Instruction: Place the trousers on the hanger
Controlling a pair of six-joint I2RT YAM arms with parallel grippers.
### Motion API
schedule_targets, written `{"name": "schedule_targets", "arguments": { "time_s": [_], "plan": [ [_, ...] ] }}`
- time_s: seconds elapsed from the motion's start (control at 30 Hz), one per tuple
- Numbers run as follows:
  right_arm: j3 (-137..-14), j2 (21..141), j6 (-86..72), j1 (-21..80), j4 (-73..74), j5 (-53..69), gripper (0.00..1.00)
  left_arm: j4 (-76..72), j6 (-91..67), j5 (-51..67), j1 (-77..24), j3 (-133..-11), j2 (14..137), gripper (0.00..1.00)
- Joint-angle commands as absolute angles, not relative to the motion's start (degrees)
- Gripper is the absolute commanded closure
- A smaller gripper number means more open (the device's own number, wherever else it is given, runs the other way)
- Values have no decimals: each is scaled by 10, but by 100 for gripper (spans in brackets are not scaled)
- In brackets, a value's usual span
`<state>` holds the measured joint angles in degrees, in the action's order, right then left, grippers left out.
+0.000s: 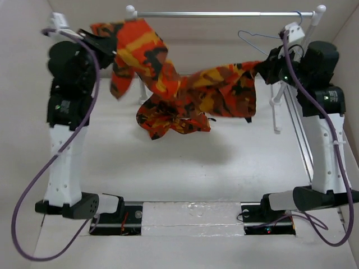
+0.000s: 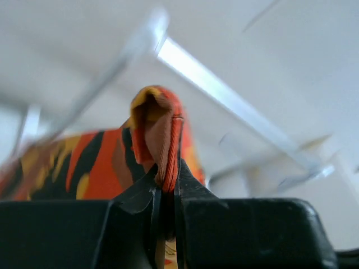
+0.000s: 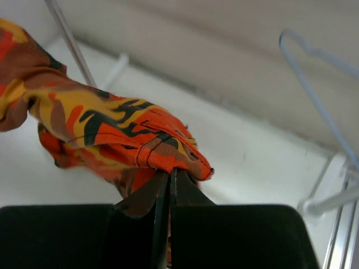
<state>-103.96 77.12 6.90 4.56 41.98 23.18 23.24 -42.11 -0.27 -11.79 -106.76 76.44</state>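
Trousers [image 1: 185,95] strung in the air between both arms, above the pale worktop [image 1: 185,174].
Soft, crumpled camouflage cloth in orange, red, yellow and black sags in folds at the middle. The left fingers [image 1: 106,46] are closed to a slit, pinching a stitched hem high on the left. The right fingers [image 1: 262,66] are clamped even tighter on a seamed edge. Behind them is the thin bluish wire hanger [image 3: 316,101], near the right end of the silver rail [image 1: 224,14].

readable text: none in any view | left arm [image 1: 66,120]: small pale patch [image 1: 63,104] on its black joint, perhaps a label, too small to read | right arm [image 1: 325,129]: tiny green lights [image 1: 325,96], no characters made out
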Motion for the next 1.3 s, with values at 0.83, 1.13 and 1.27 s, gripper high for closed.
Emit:
{"name": "schedule_targets", "arguments": {
  "time_s": [0.83,1.13,1.27],
  "plan": [
    [-511,519,91,90,400,143,75,225,-271,-65,-187,-723,684,1],
    [-461,728,62,-30,151,195,29,223,-206,-75,-216,-894,1028,1],
    [-438,811,32,-37,64,229,26,221,-228,-56,-146,-849,1058,1]
  ]
}}
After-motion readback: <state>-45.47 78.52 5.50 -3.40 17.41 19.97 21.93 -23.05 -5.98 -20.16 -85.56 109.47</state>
